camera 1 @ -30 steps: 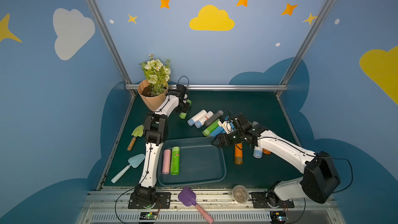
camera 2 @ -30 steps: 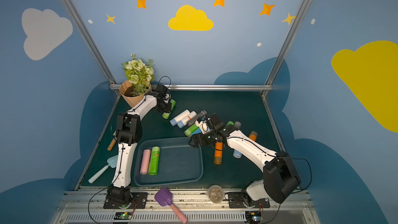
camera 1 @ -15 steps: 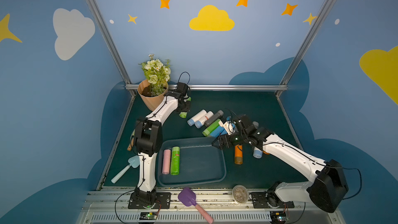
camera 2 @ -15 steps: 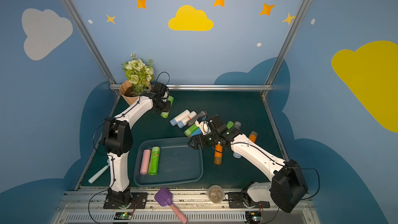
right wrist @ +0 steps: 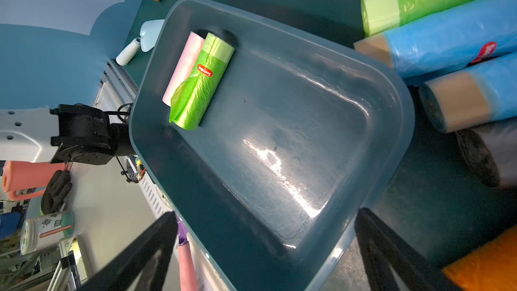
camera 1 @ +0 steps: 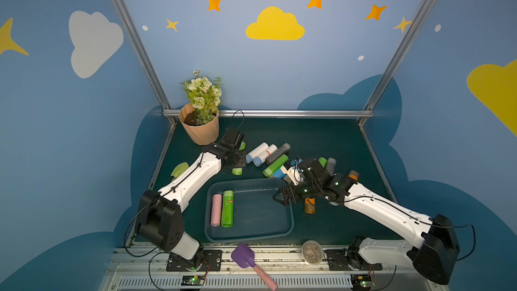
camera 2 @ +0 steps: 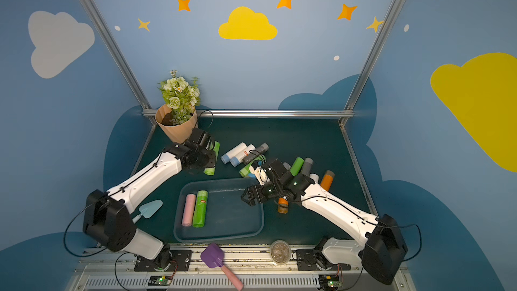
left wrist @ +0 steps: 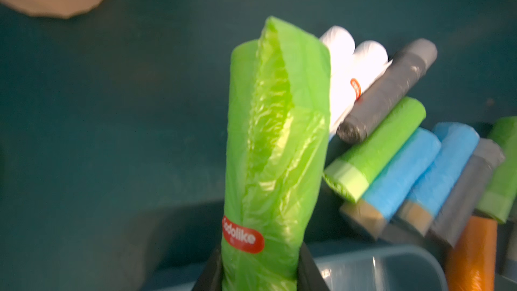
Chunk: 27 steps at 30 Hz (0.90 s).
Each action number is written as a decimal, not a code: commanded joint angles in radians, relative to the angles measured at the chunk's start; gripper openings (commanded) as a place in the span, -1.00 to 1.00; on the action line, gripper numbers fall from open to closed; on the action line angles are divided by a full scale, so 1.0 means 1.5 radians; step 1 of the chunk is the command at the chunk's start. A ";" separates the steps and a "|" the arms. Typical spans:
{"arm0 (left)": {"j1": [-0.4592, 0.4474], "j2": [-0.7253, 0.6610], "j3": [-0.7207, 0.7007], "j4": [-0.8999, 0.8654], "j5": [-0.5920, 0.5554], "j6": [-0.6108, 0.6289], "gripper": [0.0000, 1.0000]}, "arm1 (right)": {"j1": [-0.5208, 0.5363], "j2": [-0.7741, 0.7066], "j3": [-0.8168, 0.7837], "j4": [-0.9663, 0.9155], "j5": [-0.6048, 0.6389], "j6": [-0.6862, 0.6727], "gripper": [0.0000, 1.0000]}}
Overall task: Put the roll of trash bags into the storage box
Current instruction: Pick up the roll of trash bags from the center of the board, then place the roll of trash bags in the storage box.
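Observation:
My left gripper [camera 1: 237, 160] [left wrist: 258, 272] is shut on a bright green roll of trash bags [left wrist: 277, 149] with a red label. The roll sticks out past the black fingers [left wrist: 310, 272], and both top views show its ends [camera 1: 237, 171] [camera 2: 209, 169] beside the wrist. It hangs over the mat just beyond the storage box [camera 1: 260, 216] [camera 2: 232, 216], a shallow blue-grey bin. In the bin lie a pink roll [camera 1: 216, 209] and a green roll [camera 1: 227, 208]. My right gripper [camera 1: 281, 195] [right wrist: 265, 247] stands open and empty over the box's far right corner [right wrist: 279, 135].
A peach flowerpot [camera 1: 200, 127] stands at the back left. White [camera 1: 257, 151], grey [camera 1: 278, 153], green [camera 1: 275, 166], blue and orange [camera 1: 309, 205] rolls lie heaped behind and right of the box. A purple scoop [camera 1: 243, 256] and a round jar [camera 1: 312, 251] sit at the front rail.
My left gripper has drawn back from beside the flowerpot toward the box, carrying the green roll. My right gripper has shifted a little nearer, over the box's corner, still open.

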 commanded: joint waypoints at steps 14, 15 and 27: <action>-0.164 -0.216 -0.229 -0.022 -0.059 -0.253 -0.33 | 0.023 -0.032 -0.033 0.005 0.017 0.016 0.93; -0.175 -0.218 -0.236 -0.021 -0.065 -0.263 -0.33 | 0.025 -0.033 -0.033 0.001 0.020 0.016 0.94; -0.252 -0.196 -0.278 -0.023 -0.116 -0.341 -0.33 | 0.062 -0.056 -0.069 0.037 0.027 0.043 0.94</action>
